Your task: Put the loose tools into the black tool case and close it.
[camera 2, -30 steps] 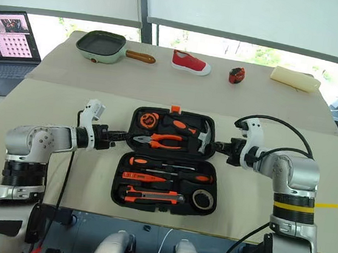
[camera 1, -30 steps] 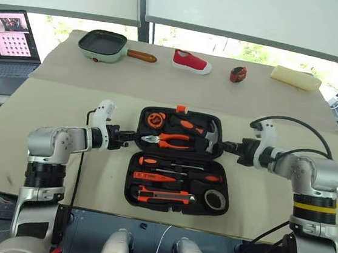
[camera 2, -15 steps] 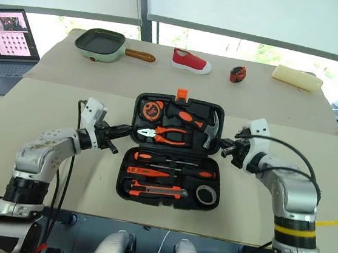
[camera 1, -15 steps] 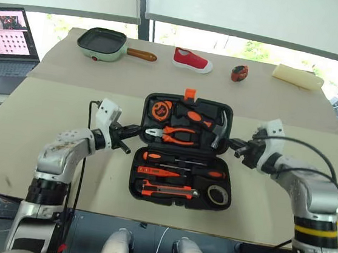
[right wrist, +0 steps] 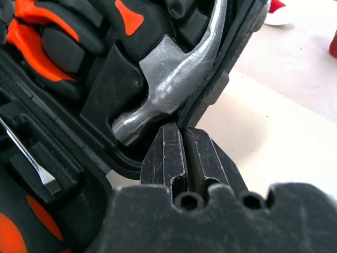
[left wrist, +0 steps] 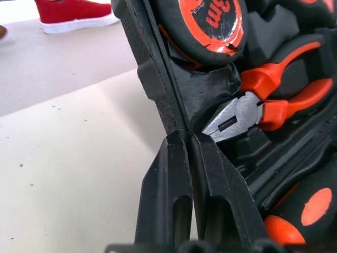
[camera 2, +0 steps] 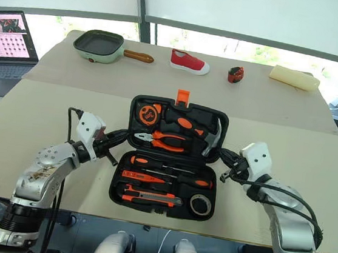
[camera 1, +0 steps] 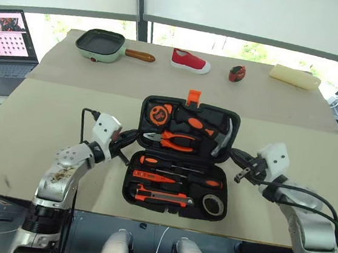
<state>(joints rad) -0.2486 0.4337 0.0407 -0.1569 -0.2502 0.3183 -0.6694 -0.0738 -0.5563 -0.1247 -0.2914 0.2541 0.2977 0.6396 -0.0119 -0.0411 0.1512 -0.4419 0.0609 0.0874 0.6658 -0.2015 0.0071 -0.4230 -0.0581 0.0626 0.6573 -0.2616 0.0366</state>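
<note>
Clearly the loading is done and the closing step is in hand. Nearest me, in the front half of the black tool case (camera 1: pixel 180 158), the utility knife (camera 1: pixel 160 195) lies in its slot with the small grey tape roll (camera 1: pixel 212 204) beside it, and just behind them sit the three screwdrivers (camera 1: pixel 179 171), each bedded in its own groove; nothing loose remains on the table (camera 1: pixel 49 107) around the case. At the case's two sides, level with the hinge line, the left gripper (camera 1: pixel 130 138) and the right gripper (camera 1: pixel 236 160) each have their fingers (left wrist: pixel 181 179) closed on the outer edge of the lid, pinching it between the tips. That lid, holding the pliers (camera 1: pixel 173 140), the hammer (camera 1: pixel 217 135) and the tape measure (camera 1: pixel 158 114), stands tilted up off the table, its orange latch (camera 1: pixel 193 96) uppermost. Next, I judge, both arms must swing the lid forward together, evenly, so it doesn't twist, then press it down until the latch catches. Beyond, the green pan (camera 1: pixel 102 44), red shoe (camera 1: pixel 190 61) and a small gadget (camera 1: pixel 237 73) sit well apart.
</note>
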